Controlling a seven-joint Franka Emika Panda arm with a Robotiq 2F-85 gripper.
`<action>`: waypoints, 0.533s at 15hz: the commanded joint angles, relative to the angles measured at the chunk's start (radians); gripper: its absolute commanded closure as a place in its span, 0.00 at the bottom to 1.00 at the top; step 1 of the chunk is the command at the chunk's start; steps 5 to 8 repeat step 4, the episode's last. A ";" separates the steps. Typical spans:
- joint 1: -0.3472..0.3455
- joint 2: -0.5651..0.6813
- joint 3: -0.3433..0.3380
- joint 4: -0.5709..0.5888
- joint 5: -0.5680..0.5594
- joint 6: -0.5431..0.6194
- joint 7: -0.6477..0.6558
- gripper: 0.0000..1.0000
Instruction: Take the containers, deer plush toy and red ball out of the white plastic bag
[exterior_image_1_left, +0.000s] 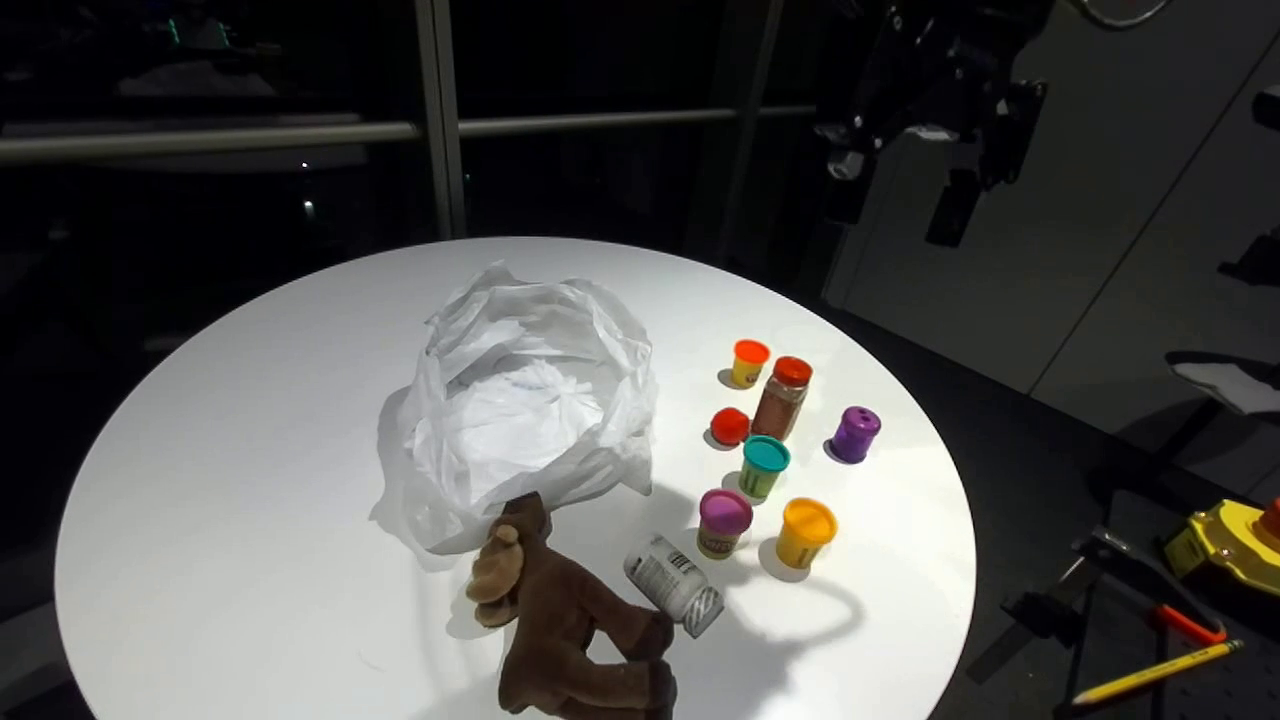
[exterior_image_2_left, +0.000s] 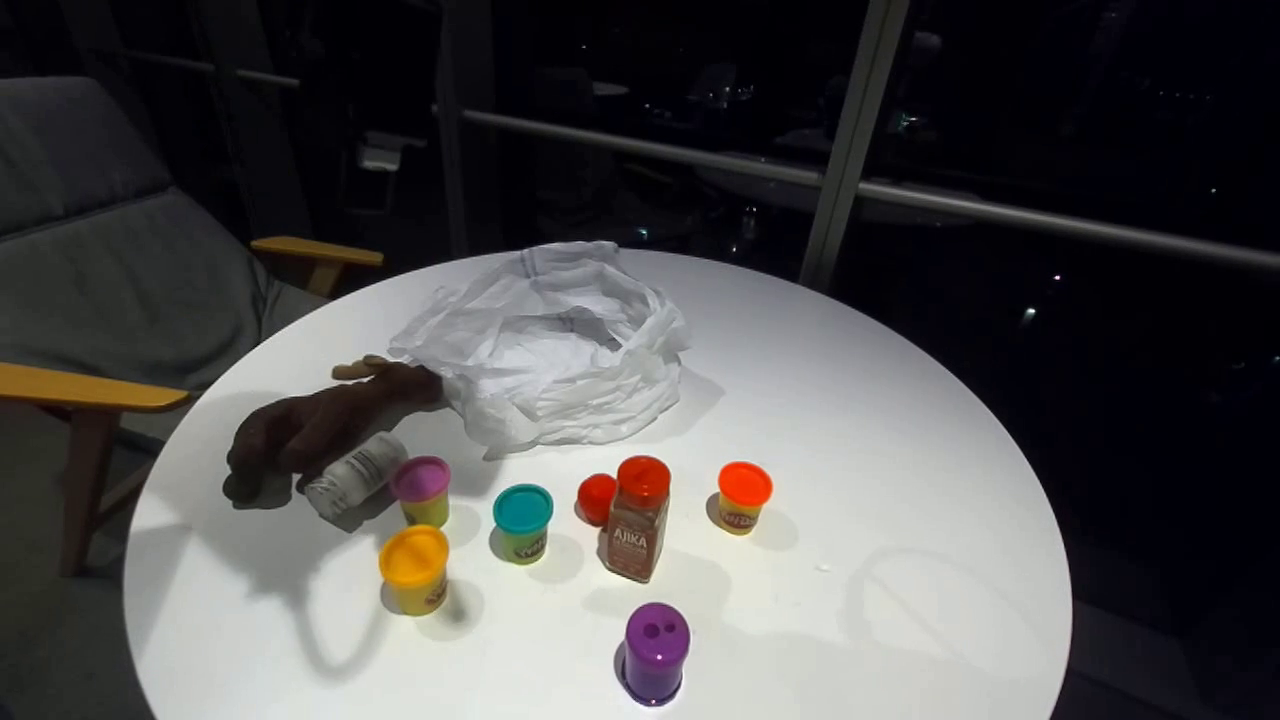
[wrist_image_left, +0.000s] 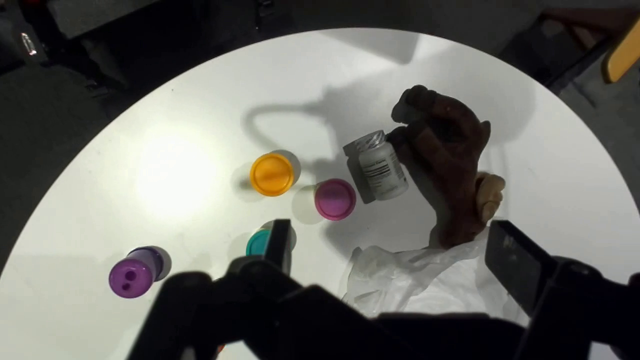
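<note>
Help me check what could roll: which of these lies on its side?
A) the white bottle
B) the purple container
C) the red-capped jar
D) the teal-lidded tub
A, since the white bottle lies lengthwise on the table, its label showing from above in the wrist view.

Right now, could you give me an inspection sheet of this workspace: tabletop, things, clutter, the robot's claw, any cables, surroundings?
Surface: round white table, partly shadowed.
Job's things: crumpled white plastic bag, mouth open; brown plush deer, lying at the bag's edge; small round red ball, outside the bag; red-orange-lidded tub, teal-lidded tub, pink-lidded tub, amber-lidded tub, all small cylinders, upright; purple two-holed cylinder, upright; red-capped clear jar, upright; white cylindrical bottle, on its side.
Clutter: slim yellow pencil, off the table.
Gripper: black two-fingered gripper, open, holding nothing.
Cables: pale curved loop, possibly a cable.
Surroundings: grey cushioned chair; dark windows.
</note>
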 joint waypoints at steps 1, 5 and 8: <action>-0.072 0.002 0.074 0.011 0.015 -0.014 -0.013 0.00; -0.079 0.003 0.073 0.013 0.015 -0.023 -0.025 0.00; -0.079 0.003 0.073 0.013 0.015 -0.023 -0.025 0.00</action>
